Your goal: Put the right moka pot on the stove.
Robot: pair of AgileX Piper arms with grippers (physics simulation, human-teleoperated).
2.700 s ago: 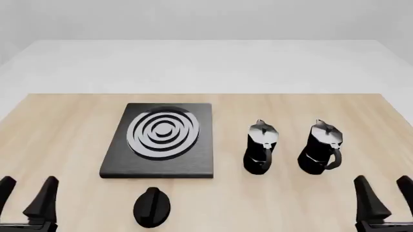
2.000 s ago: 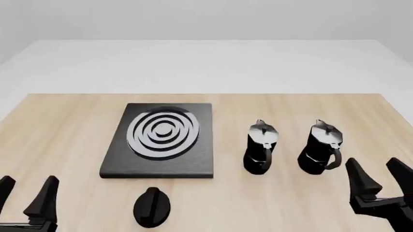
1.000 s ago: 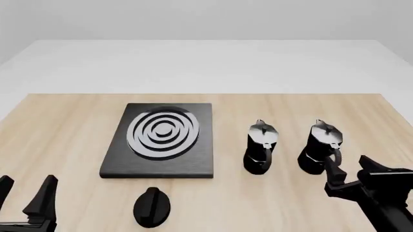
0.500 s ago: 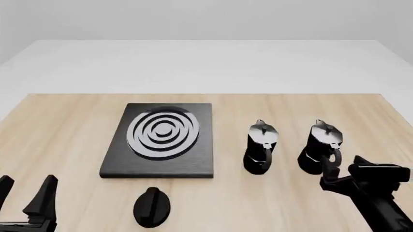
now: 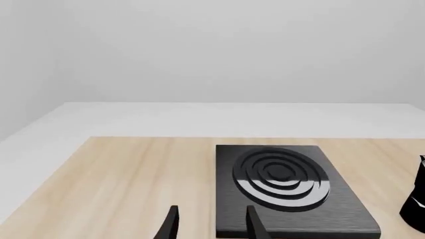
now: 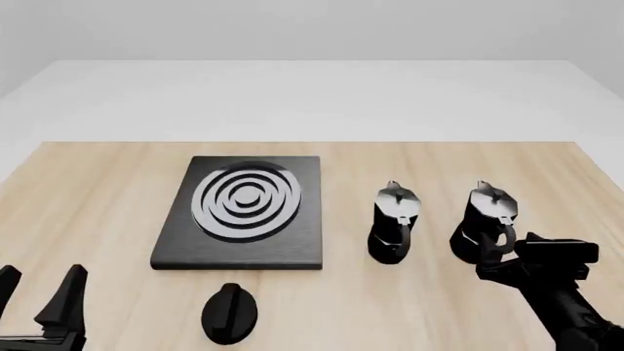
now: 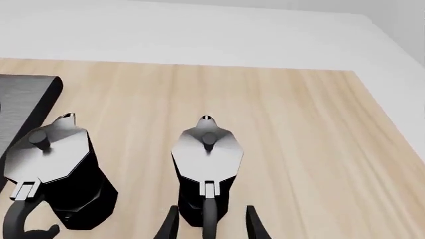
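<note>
The right moka pot (image 6: 484,219), black with a silver lid, stands upright on the table to the right of its near-identical twin (image 6: 393,223). My right gripper (image 6: 497,253) is open right at its near side. In the right wrist view the fingers (image 7: 169,224) stand on either side of the pot's (image 7: 207,152) curved handle without closing on it. The stove (image 6: 244,212), a black slab with silver rings, lies left of both pots. Low at the front left, my left gripper (image 6: 41,287) is open and holds nothing; its wrist view shows the stove (image 5: 282,184) ahead.
A small black oval knob (image 6: 230,313) lies on the wood in front of the stove. The other moka pot (image 7: 53,169) stands between the right pot and the stove's edge (image 7: 27,99). The table's right edge is close to the right pot.
My right arm has moved forward and inward from the front right corner, up to the right pot's handle. The left arm and both pots have stayed put.
</note>
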